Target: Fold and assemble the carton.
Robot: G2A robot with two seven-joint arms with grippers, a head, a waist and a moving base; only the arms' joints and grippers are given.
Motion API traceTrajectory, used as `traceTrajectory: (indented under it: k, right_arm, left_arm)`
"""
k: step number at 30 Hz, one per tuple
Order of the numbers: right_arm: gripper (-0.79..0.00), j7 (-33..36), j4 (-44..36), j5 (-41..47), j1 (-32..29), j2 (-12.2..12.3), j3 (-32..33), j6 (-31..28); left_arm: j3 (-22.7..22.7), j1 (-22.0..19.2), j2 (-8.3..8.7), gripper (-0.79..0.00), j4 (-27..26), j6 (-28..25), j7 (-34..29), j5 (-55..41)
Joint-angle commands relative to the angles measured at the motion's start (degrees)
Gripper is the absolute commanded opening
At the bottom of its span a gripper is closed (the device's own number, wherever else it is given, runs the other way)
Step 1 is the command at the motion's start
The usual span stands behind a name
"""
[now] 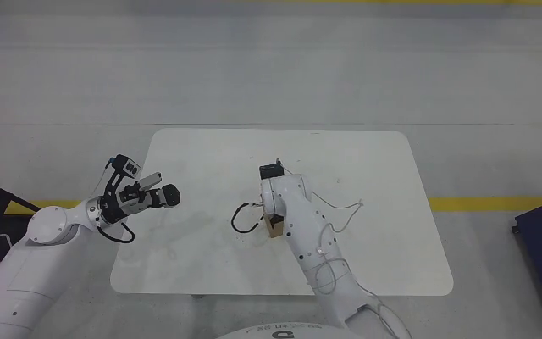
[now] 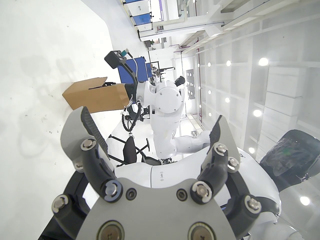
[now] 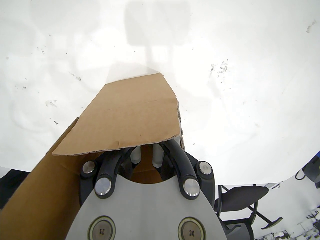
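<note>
Sitting under a loose flap (image 3: 130, 116) at the carton's (image 3: 37, 188) open end, the right gripper (image 3: 147, 154) had its jaws nearly shut. Carton stood mid-way across the table (image 1: 356, 169). Left gripper (image 2: 152, 116) hung spread, well apart; best, I judged, to brace a wall before pressing flaps.

Carton (image 1: 273, 225) sits on the surface (image 1: 364, 169) near the middle, a bit toward the robot's side. Right gripper (image 3: 147, 152) is at the carton's open end, tucked in under a flap (image 3: 130, 118), with the right arm directly above the carton in the top view. Left gripper (image 1: 169, 196) is over the surface's left part, near the left edge and well apart from the carton. Its jaws are spread, nothing between them. Carton is to its right.
</note>
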Motion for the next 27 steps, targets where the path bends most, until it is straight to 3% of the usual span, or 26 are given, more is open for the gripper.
traceTrajectory:
  k: [1,27]
  right_arm:
    - [-0.671,0.00,0.64,-0.09,0.33,-0.12,-0.05,0.00]
    - [-0.539,-0.51,7.65,1.36,3.53,-1.26,0.46,0.51]
  left_arm:
    - [0.00,0.00,0.00,0.000,0.00,0.00,0.00,0.00]
    - [0.00,0.00,0.00,0.000,0.00,0.00,0.00,0.00]
